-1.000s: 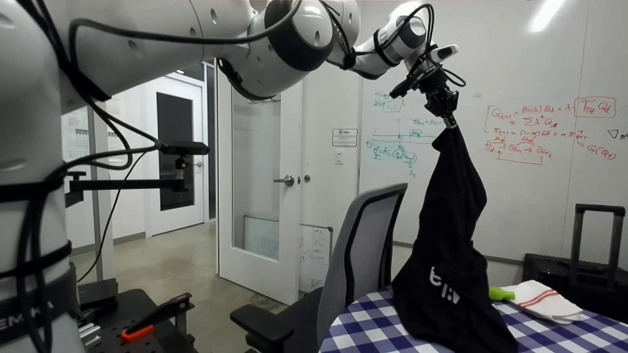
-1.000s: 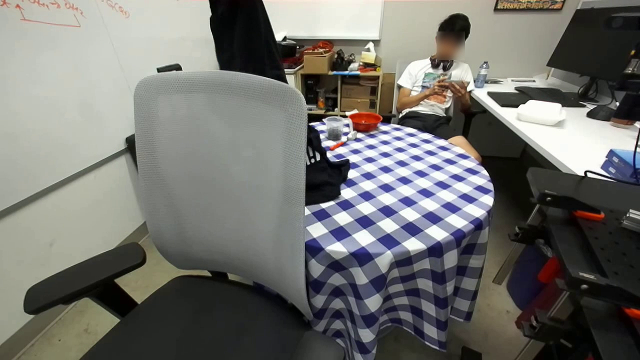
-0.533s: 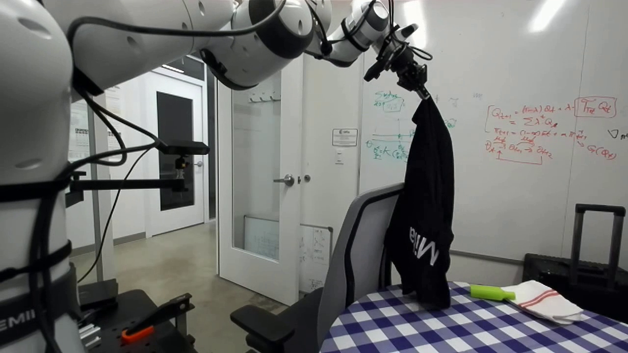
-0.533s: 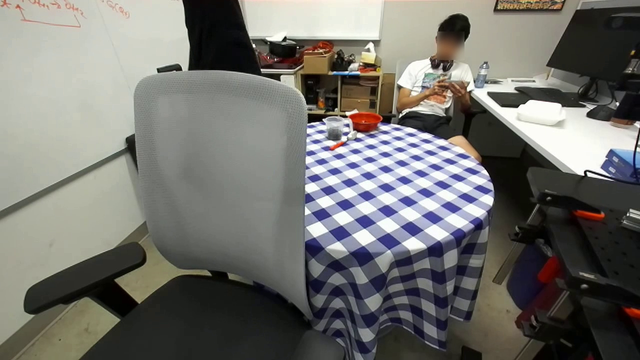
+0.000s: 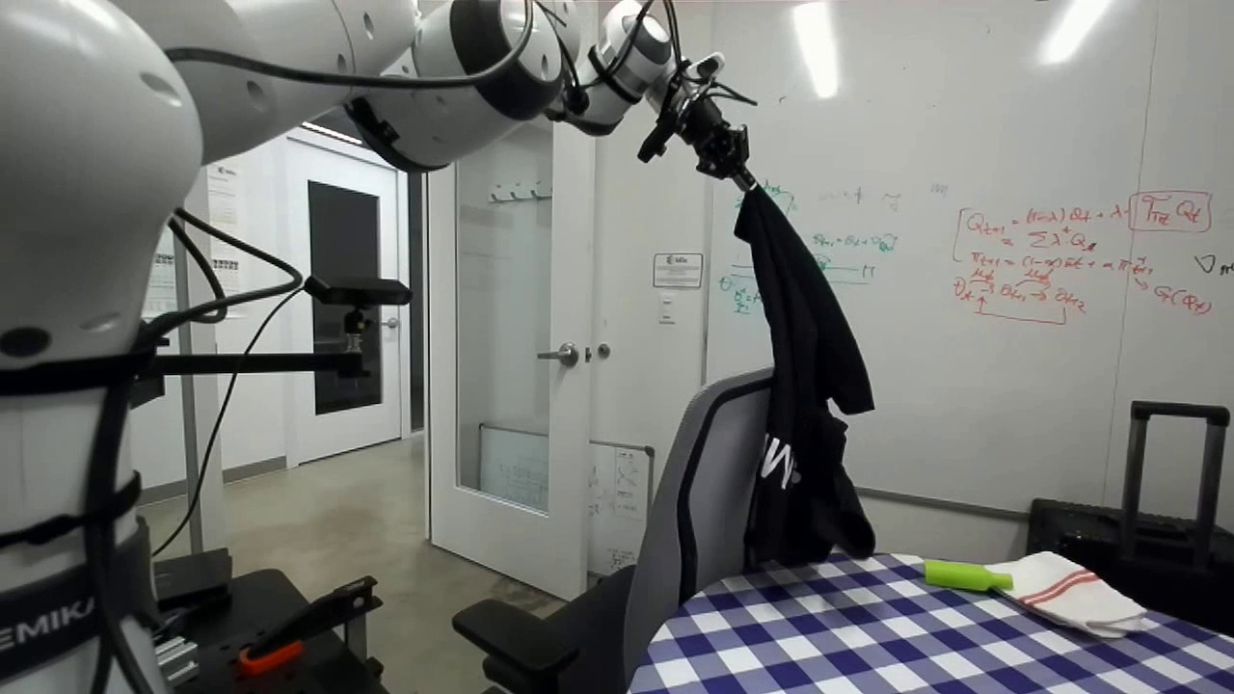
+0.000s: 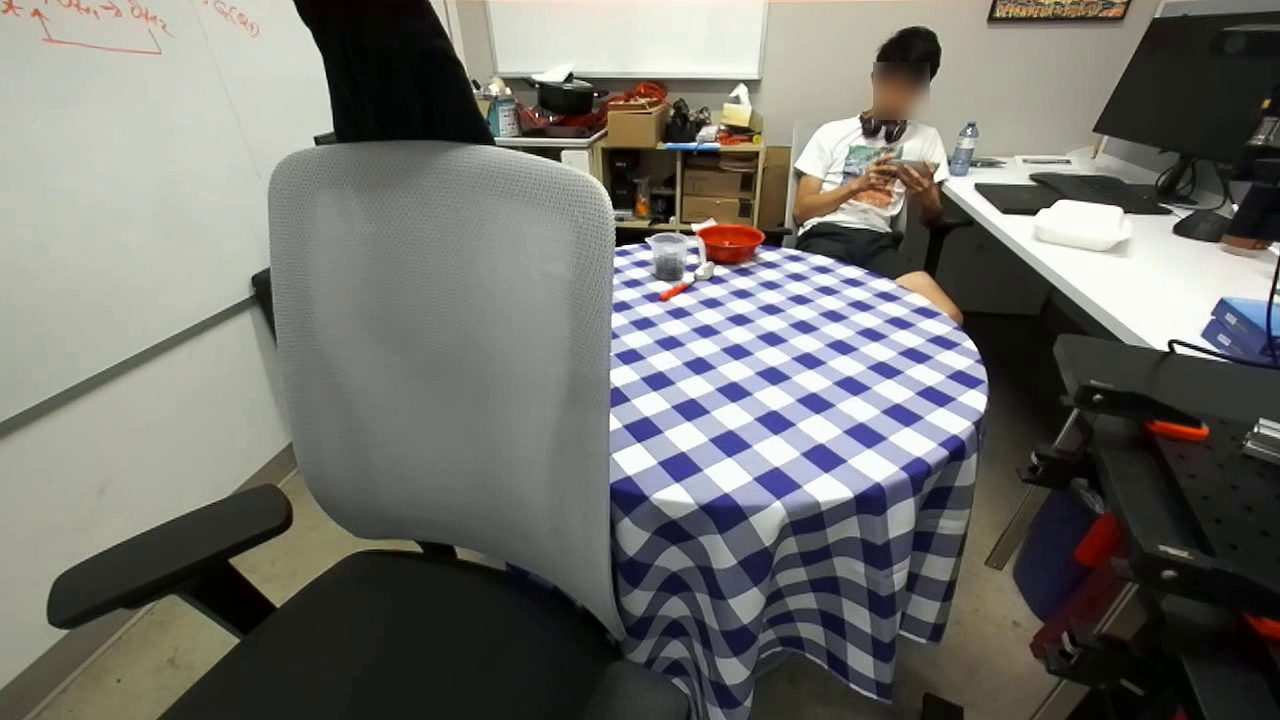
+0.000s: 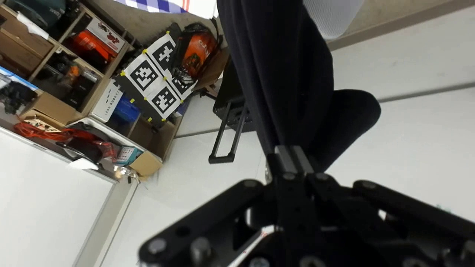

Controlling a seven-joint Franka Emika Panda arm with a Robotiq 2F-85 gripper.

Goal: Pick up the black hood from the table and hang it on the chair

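Observation:
My gripper (image 5: 749,183) is shut on the top of the black hood (image 5: 810,323), which hangs in folds with white lettering. In the wrist view the fingertips (image 7: 292,159) pinch the hood (image 7: 274,70), with dark cloth between them. The hood hangs on the table side of the chair's backrest (image 5: 718,482), beside its top edge; I cannot tell whether they touch. Its lower end is at the near edge of the checkered table (image 5: 839,636). In an exterior view, the hood (image 6: 390,80) rises above the backrest (image 6: 440,330), which hides its lower part; the gripper is out of view there.
A green object (image 5: 967,575) and a white striped towel (image 5: 1070,590) lie on the table. A red bowl (image 6: 731,243), a measuring cup (image 6: 668,258) and a spoon (image 6: 688,282) stand farther along. A person (image 6: 868,180) sits behind the table. A black case (image 5: 1080,540) stands by the whiteboard.
The gripper has carried the hood up off the table and toward the chair, leftward in both exterior views. The hood's lower part has swung in beside the backrest. The chair has not moved.

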